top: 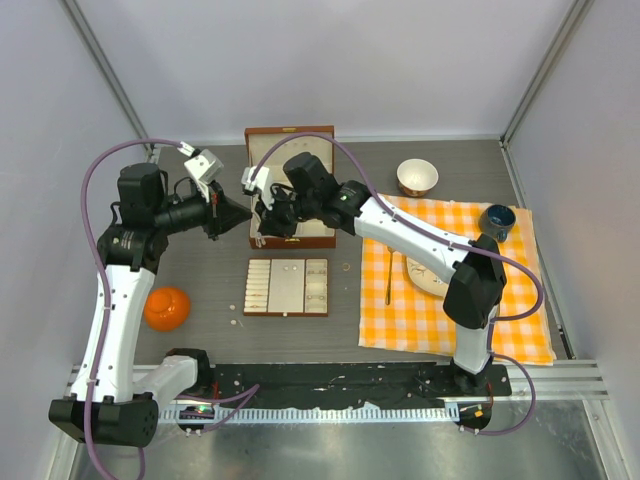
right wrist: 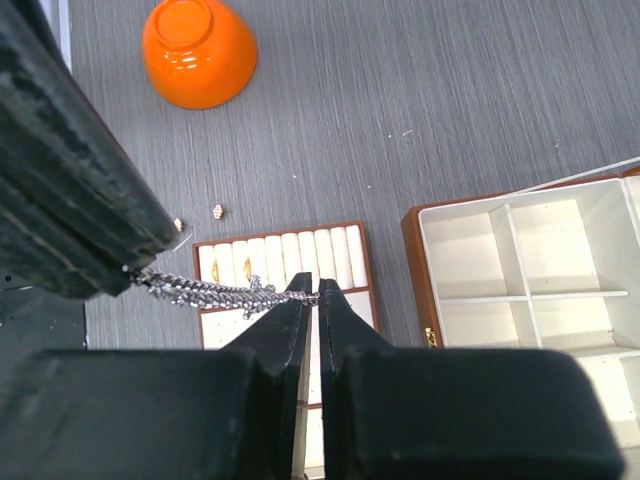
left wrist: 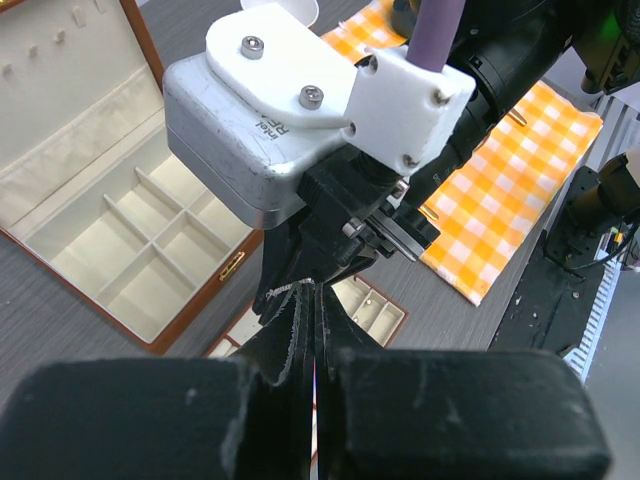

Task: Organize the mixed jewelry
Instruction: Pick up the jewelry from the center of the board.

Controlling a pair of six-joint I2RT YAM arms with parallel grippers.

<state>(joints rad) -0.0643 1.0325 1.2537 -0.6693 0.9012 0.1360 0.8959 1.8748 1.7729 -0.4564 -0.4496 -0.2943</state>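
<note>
Our left end effector (left wrist: 313,292) is clenched on one end of the chain (right wrist: 205,289), our right end effector (right wrist: 314,293) pinches the other. It hangs taut between them above the tray (right wrist: 300,258), mid-worktop (right wrist: 400,100). We judge it light, limp, tangle-prone — best held by its ends.

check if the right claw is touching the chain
Touching. The right wrist view shows the chain pinched at its end between the tips of the right claw.
</note>
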